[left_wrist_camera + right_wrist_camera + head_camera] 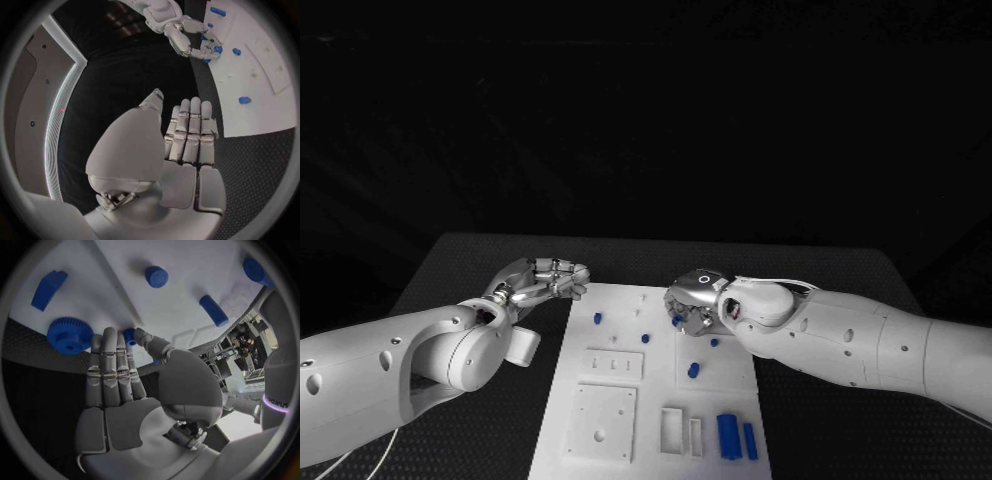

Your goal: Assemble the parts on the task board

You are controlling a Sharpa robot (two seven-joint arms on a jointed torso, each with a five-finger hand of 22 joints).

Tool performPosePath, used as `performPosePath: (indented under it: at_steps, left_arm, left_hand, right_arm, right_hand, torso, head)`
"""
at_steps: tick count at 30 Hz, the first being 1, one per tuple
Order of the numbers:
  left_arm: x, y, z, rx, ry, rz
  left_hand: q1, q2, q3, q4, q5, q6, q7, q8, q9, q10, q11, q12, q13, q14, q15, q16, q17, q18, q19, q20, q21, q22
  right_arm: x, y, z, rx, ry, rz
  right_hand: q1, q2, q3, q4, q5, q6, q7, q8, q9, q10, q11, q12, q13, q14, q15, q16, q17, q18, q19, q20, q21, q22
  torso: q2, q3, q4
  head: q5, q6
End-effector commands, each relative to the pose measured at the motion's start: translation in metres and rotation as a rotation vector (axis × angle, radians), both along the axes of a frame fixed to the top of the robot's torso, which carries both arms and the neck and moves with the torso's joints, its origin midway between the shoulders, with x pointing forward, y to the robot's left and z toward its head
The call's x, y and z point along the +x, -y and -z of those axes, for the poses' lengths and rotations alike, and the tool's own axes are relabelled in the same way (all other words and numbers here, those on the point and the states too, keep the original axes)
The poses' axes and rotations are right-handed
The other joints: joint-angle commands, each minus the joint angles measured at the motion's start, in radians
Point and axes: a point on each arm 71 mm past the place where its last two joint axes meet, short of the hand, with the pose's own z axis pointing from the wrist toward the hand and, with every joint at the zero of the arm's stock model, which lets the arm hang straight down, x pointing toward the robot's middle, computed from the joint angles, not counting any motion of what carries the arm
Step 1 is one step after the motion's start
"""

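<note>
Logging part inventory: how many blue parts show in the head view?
7 parts: one by the board's left edge, one mid-board, one at the right hand's fingers, two nearer the robot, two long ones side by side at the near right. The hand may hide others.

white task board (610,420) — blue parts (728,434), black table (473,260)

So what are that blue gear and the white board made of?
The gear looks like matte moulded or printed plastic: uniform saturated blue, fine crisp teeth, no metallic glint. The board seems a smooth, matte white plastic or painted plate, with even colour and sharp-edged recesses. Neither can be confirmed by sight alone.
</note>
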Motion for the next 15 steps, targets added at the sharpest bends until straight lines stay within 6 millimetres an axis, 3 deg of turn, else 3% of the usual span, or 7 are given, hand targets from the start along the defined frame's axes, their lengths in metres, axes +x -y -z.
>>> performPosePath:
  at_steps: [1,8,11,15]
  left_arm:
    - [0.0,0.002,-0.002,-0.003,0.007,0.011]
    - [0.001,0.003,-0.002,-0.002,0.008,0.011]
    - [0.002,0.004,-0.002,-0.002,0.009,0.011]
    - [0.002,0.004,-0.002,-0.001,0.01,0.01]
  left_hand:
    - [-0.002,-0.001,-0.005,-0.001,-0.003,-0.003,0.003,-0.007,-0.001,-0.008,0.003,-0.006,-0.002,-0.008,0.003,-0.003,0.001,0.01,-0.006,-0.001,-0.005,0.017]
    - [-0.002,-0.001,-0.005,-0.002,-0.003,-0.003,0.004,-0.007,-0.001,-0.009,0.003,-0.006,-0.002,-0.009,0.003,-0.005,0.001,0.01,-0.007,-0.001,-0.006,0.017]
    - [-0.002,-0.001,-0.005,-0.002,-0.003,-0.003,0.004,-0.007,-0.001,-0.009,0.003,-0.006,-0.002,-0.009,0.003,-0.006,0.001,0.01,-0.007,-0.001,-0.006,0.017]
    - [-0.002,-0.001,-0.005,-0.002,-0.003,-0.003,0.004,-0.007,-0.001,-0.009,0.003,-0.006,-0.002,-0.009,0.003,-0.007,0.001,0.01,-0.008,-0.001,-0.006,0.017]
  right_arm:
    - [0.002,0.001,-0.006,0.029,0.067,0.038]
    - [0.01,-0.003,-0.026,0.079,0.18,0.038]
    - [0.013,-0.009,-0.027,0.074,0.182,0.034]
    - [0.015,-0.017,-0.029,0.07,0.19,0.028]
  right_hand:
    - [0.006,0.011,0.008,-0.002,0.002,0.008,-0.001,0.005,0.004,0.011,-0.002,0.005,0.002,0.004,-0.005,0.008,0.003,0.007,0.011,-0.001,0.008,0.025]
    - [0.009,-0.009,0.032,0.004,0.002,0.023,-0.007,0.008,0.006,0.025,-0.008,0.006,0.007,0.006,-0.011,0.025,0.017,0.007,0.021,-0.008,0.026,0.025]
    - [0.01,-0.016,0.038,0.009,0.002,0.027,-0.009,0.009,0.007,0.029,-0.01,0.006,0.009,0.007,-0.012,0.03,0.021,0.007,0.024,-0.01,0.032,0.025]
    - [0.01,-0.018,0.04,0.01,0.002,0.028,-0.009,0.009,0.007,0.031,-0.01,0.005,0.01,0.007,-0.013,0.032,0.022,0.007,0.024,-0.01,0.034,0.025]
  torso:
    - [0.0,-0.0011,-0.0004]
    - [0.001,-0.0018,0.0032]
    - [0.001,-0.0027,0.0045]
    - [0.002,-0.003,0.0032]
  head:
    - [0.001,0.005]
    - [0.01,0.018]
    - [0.006,0.022]
    - [0.018,0.024]
